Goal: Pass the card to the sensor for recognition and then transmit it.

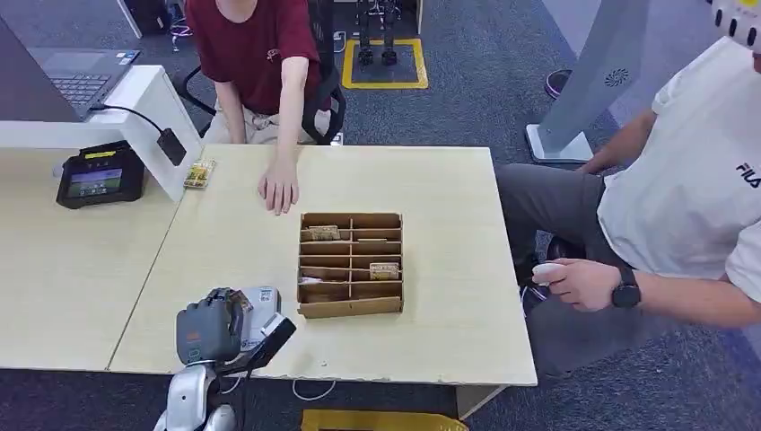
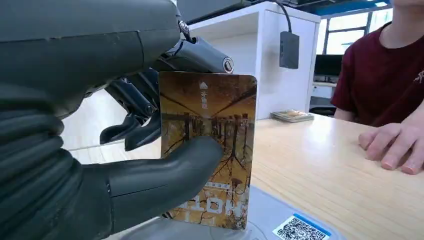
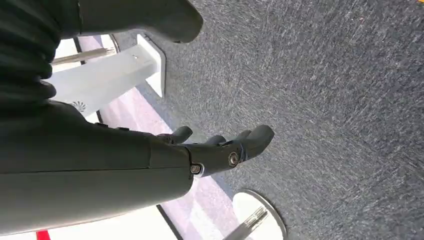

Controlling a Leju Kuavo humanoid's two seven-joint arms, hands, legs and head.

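My left hand [image 1: 212,329] holds a card [image 2: 207,150] upright near the table's front edge, the thumb [image 2: 165,175] pressed across its face and darker fingers behind it. The card is printed with a brown and gold tree-lined scene. It stands just above a flat grey sensor pad [image 1: 258,303] with a QR sticker [image 2: 301,230]; whether it touches the pad I cannot tell. My right hand [image 3: 220,150] hangs over grey carpet, fingers apart and holding nothing.
A cardboard divider box [image 1: 350,265] with a few cards stands right of the pad. A person in red rests a hand [image 1: 279,189] on the far table, near a card stack [image 1: 199,173]. A payment terminal [image 1: 99,175] sits far left. A seated person in white [image 1: 691,197] is at right.
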